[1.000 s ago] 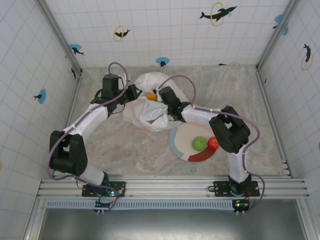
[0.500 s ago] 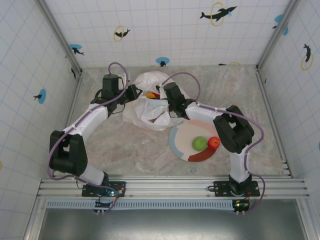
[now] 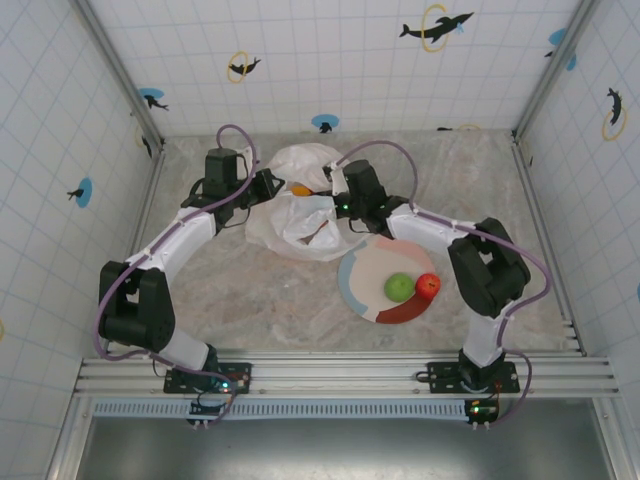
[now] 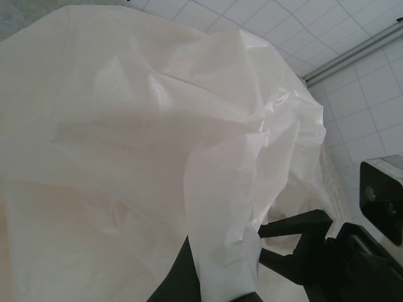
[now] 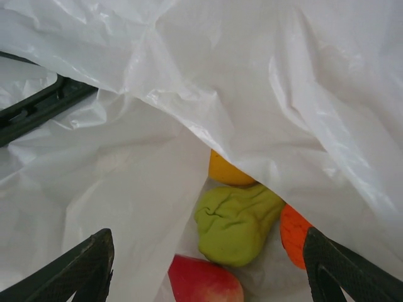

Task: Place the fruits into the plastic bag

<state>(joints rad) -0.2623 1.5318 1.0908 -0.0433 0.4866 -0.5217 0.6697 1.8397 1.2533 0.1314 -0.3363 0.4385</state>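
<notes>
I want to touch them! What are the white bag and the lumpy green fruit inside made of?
The bag looks like thin plastic: translucent white, wrinkly, slightly shiny. The green fruit looks matte and creased, maybe foam or soft plastic; hard to tell.

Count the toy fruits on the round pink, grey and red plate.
2: a green apple at the middle of the plate, a red apple right of it. The right arm overlaps its far rim, so another may hide.

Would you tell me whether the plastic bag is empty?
Holds fruit: in the plastic bag lie a green fruit, a yellow fruit, an orange fruit and a red fruit.
</notes>
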